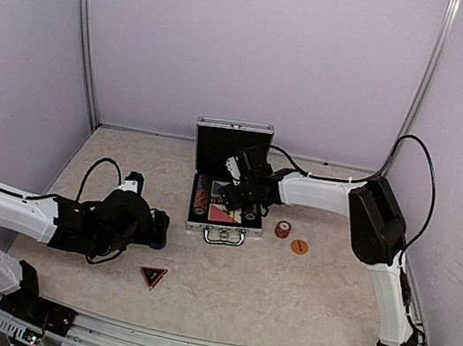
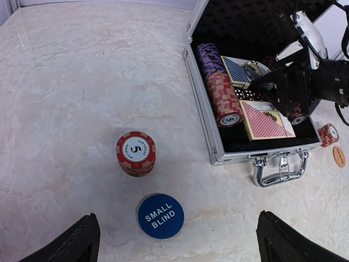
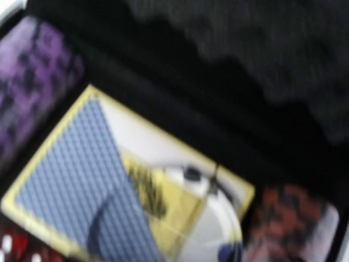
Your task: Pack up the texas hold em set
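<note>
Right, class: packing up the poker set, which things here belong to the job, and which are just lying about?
Job: silver case, red deck, blue deck, chip stack, Small Blind button, red triangle, orange button.
Lying about: nothing; just an arm cable.

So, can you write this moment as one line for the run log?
left gripper: jaws open, near blue button | right gripper: in open case, jaws unclear | outside: left chip stack, right chip stack, orange button, red triangle
</note>
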Robot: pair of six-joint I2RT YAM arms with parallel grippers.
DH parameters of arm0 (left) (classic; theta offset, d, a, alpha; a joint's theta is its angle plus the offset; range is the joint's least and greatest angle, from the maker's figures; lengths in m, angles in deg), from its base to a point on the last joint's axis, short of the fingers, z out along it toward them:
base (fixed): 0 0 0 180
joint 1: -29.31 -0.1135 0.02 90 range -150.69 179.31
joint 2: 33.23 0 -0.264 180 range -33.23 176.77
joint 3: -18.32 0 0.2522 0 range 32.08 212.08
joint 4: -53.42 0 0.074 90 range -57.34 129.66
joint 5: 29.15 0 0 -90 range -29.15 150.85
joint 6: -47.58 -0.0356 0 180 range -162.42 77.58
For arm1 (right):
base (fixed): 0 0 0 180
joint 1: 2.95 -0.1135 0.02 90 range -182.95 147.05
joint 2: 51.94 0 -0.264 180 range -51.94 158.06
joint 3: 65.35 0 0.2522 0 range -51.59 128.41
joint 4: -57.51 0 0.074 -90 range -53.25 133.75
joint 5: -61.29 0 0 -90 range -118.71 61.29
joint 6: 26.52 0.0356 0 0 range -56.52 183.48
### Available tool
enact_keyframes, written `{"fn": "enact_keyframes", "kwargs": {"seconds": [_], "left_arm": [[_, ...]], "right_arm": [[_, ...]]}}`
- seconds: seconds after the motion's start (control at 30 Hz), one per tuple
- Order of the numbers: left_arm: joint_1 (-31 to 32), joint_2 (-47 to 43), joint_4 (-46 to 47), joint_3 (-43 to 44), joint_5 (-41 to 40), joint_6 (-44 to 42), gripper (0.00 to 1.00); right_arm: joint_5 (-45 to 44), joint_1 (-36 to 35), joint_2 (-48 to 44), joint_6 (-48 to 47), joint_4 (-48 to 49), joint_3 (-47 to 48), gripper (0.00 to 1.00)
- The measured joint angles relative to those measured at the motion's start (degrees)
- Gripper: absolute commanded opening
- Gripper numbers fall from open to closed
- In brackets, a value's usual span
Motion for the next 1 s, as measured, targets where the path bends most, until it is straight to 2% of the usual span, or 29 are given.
{"fn": "enact_keyframes", "kwargs": {"seconds": [0.23,0.67,1.0], "left_arm": [[0.0,0.0,0.0,-0.3,0.0,0.1,0.99],[0.0,-0.6,0.0,-0.7,0.0,0.9,0.99],[0.0,-0.6,0.0,-0.7,0.0,1.0,0.99]], "right_arm": [[1.2,0.0,-5.8,0.1,1.6,-8.2,0.78],[2.4,0.0,-5.9,0.3,1.1,-8.7,0.66],[1.2,0.8,-4.5,0.5,-0.1,-5.4,0.64]]}}
